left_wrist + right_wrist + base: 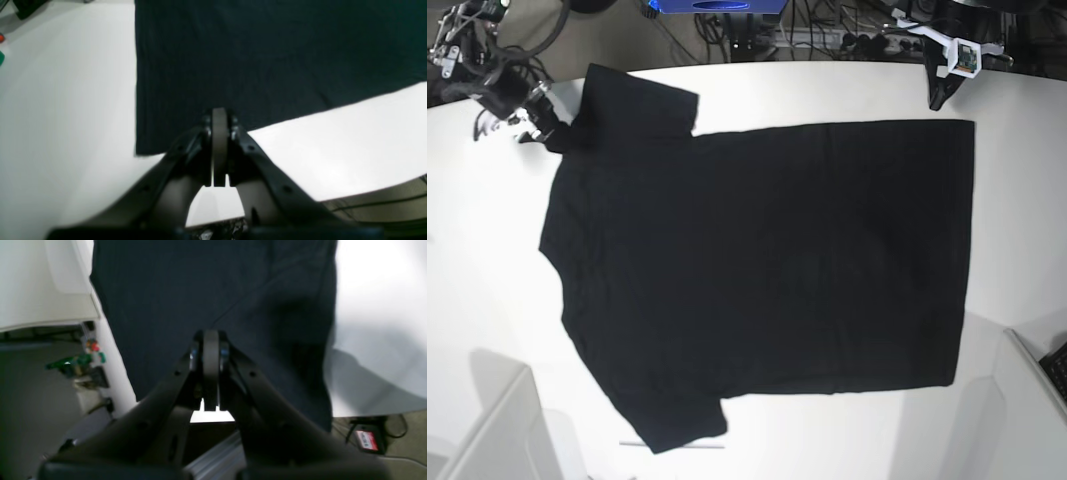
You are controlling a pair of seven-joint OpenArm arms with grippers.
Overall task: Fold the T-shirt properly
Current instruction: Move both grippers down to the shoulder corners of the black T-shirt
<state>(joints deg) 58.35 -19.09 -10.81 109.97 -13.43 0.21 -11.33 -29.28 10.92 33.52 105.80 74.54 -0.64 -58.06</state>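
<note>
The black T-shirt (757,270) lies spread flat on the white table (1027,200), plain side up, collar end to the left and hem to the right. My left gripper (939,98) hangs at the far right, just beyond the shirt's far hem corner. In its wrist view the left gripper (219,113) is shut, pads together, tips over the cloth edge (233,66). My right gripper (555,135) is at the far left beside the far sleeve. Its wrist view shows the right gripper (210,335) shut over the dark cloth (166,290). No cloth shows between either pair of pads.
A white box (487,430) stands at the near left corner and another white edge (1027,400) at the near right. Cables and equipment (827,35) crowd the floor beyond the far table edge. A small red-labelled device (365,440) lies on the floor.
</note>
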